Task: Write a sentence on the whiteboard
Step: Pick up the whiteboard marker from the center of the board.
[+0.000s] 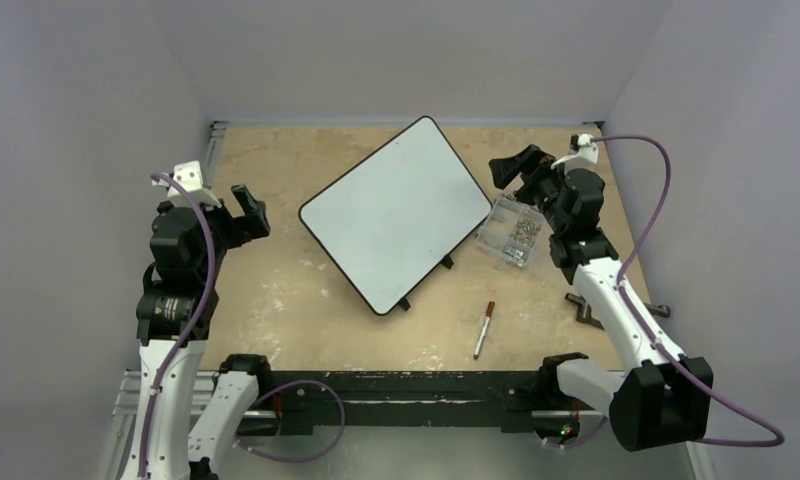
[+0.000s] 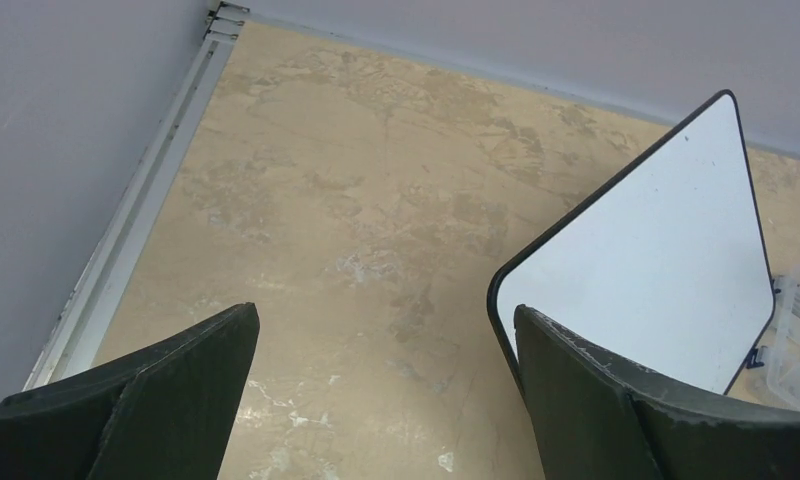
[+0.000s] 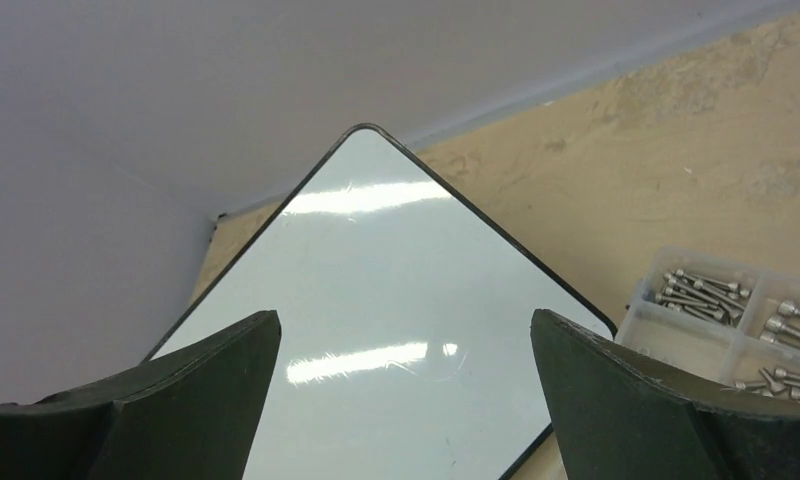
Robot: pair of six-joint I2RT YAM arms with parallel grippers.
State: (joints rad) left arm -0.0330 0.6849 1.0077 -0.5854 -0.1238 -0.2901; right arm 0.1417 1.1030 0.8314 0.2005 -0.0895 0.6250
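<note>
Right gripper [image 1: 511,168] spread wide and empty over the box [image 1: 509,230] at the right edge of the board [image 1: 396,215], left gripper [image 1: 251,212] just as wide and empty off its left corner; board lying blank and skewed mid-bench [image 1: 276,295], marker [image 1: 484,329] loose near the front edge, apart from the board. Judging the marker pickup to be the step in hand, send the right gripper, being nearer, down across the barrel's middle, square to its length, and close firmly without rolling it. Lift clear of the box, deal with any cap before touching the board, and save the left gripper for steadying the board.
</note>
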